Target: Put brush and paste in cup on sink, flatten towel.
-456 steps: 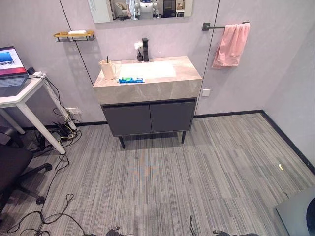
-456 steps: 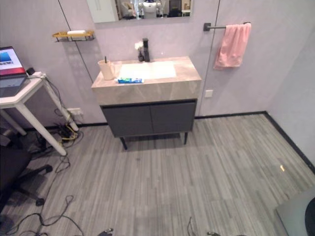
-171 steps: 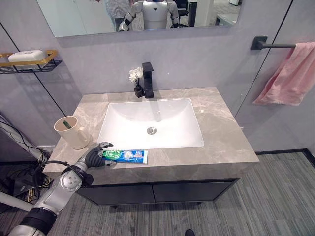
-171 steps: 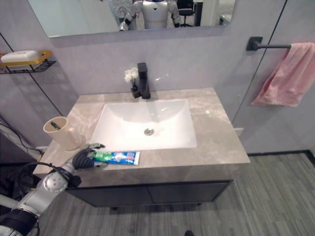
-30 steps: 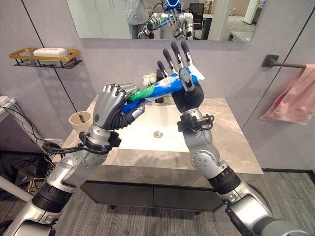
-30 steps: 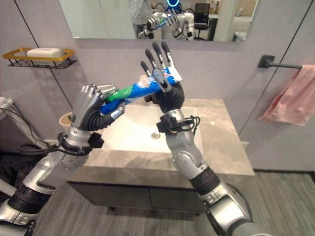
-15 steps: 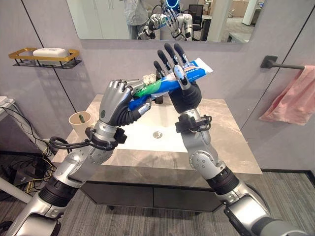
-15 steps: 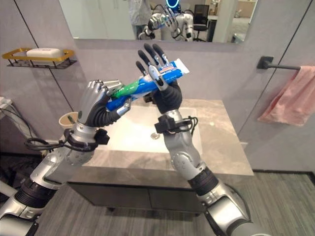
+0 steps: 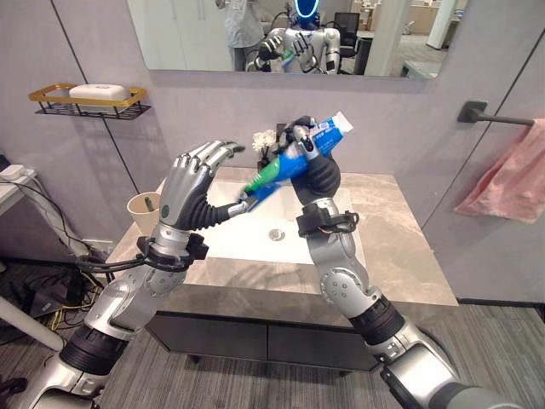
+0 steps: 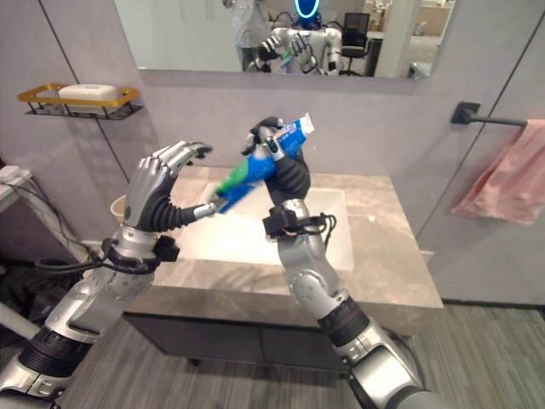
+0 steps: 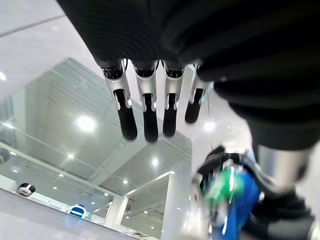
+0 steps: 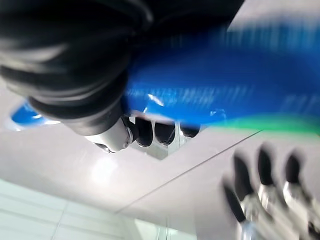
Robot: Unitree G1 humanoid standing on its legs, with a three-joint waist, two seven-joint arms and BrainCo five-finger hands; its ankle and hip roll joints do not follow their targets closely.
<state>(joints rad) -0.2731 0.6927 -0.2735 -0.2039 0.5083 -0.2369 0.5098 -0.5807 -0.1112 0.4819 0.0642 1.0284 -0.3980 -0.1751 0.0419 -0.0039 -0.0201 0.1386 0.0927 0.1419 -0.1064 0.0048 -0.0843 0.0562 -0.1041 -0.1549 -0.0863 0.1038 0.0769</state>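
Handover step: right hand (image 9: 313, 166) clenched the paste (image 9: 294, 161) aloft; left hand (image 9: 189, 189) released, fingers relaxed. Next, lower paste into cup (image 9: 145, 213)

Silver-grey arms, each hand (image 9: 189, 189) dark-covered with silver, dark-tipped fingers

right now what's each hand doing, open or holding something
Left hand: open, fingers spread beside the cap end of the toothpaste tube.
Right hand: shut on the toothpaste tube, held up above the sink.
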